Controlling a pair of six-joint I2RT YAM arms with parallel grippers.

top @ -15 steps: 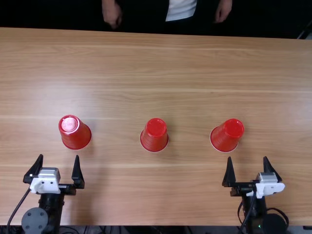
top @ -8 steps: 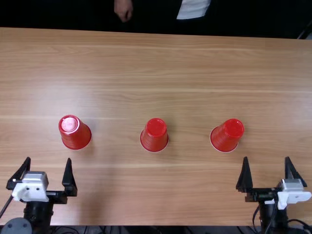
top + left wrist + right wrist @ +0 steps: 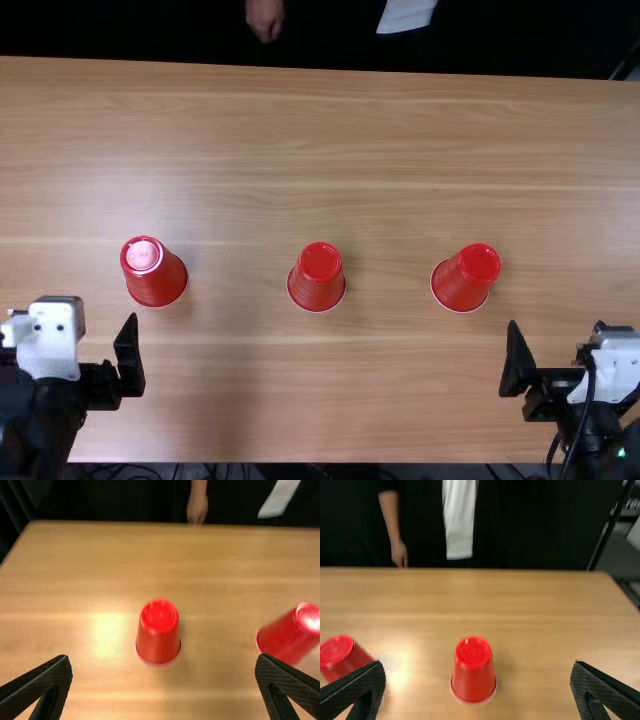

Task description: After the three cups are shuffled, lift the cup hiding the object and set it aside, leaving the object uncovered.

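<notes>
We see three red cups standing mouth-down in a row across the middle of the table [image 3: 330, 140]: the left cup [image 3: 153, 272], the middle cup [image 3: 317, 278] and the right cup [image 3: 466, 278]. They are well apart from one another, which we judge leaves room for fingers to close around one without knocking its neighbour. Turned over like this they hide whatever is beneath, and we cannot tell which one covers the object. Each cup is glossy red plastic, tapering to a flat round base on top, with a thin pale rim where it meets the wood. The left gripper [image 3: 160, 656] sits at the near left corner, nearest the left cup, and the right gripper [image 3: 477, 662] at the near right corner, nearest the right cup. Both have their jaws spread wide and hold nothing, likely so either can slip around a cup.
</notes>
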